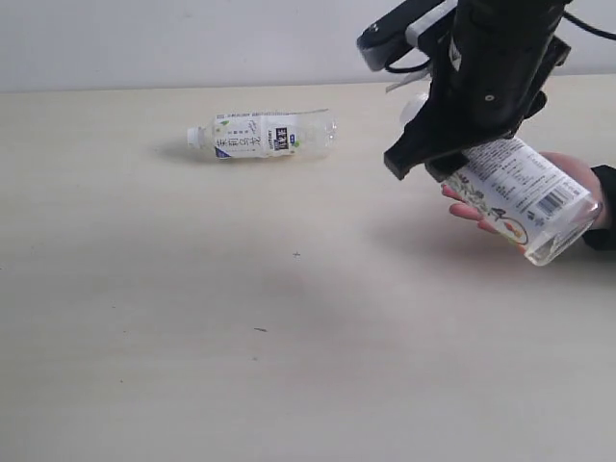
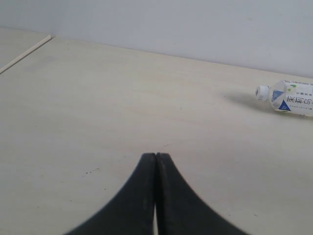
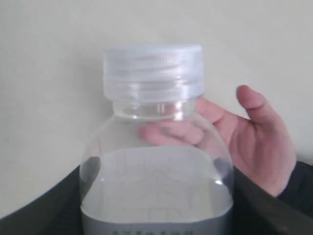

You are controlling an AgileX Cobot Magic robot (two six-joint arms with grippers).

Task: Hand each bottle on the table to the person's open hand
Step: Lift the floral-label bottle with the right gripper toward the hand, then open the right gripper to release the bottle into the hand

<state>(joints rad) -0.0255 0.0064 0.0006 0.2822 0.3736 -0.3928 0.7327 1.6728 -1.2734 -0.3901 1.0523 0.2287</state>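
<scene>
My right gripper (image 1: 435,164) is shut on a clear white-capped bottle (image 1: 520,197) with a floral label. It holds the bottle tilted in the air at the right, cap end up inside the gripper. The person's open hand (image 1: 576,171) lies right under and behind the bottle, whose lower side is still clear of it. In the right wrist view the bottle (image 3: 154,161) sits between my black fingers (image 3: 44,210), with the hand (image 3: 266,142) cupped behind it. Another white-capped bottle (image 1: 262,135) lies on its side on the table (image 1: 192,318). My left gripper (image 2: 156,155) is shut and empty above bare tabletop.
The lying bottle (image 2: 292,99) shows far off in the left wrist view. A pale wall runs along the table's far edge (image 1: 144,90). The person's dark sleeve cuff (image 1: 606,207) is at the right edge.
</scene>
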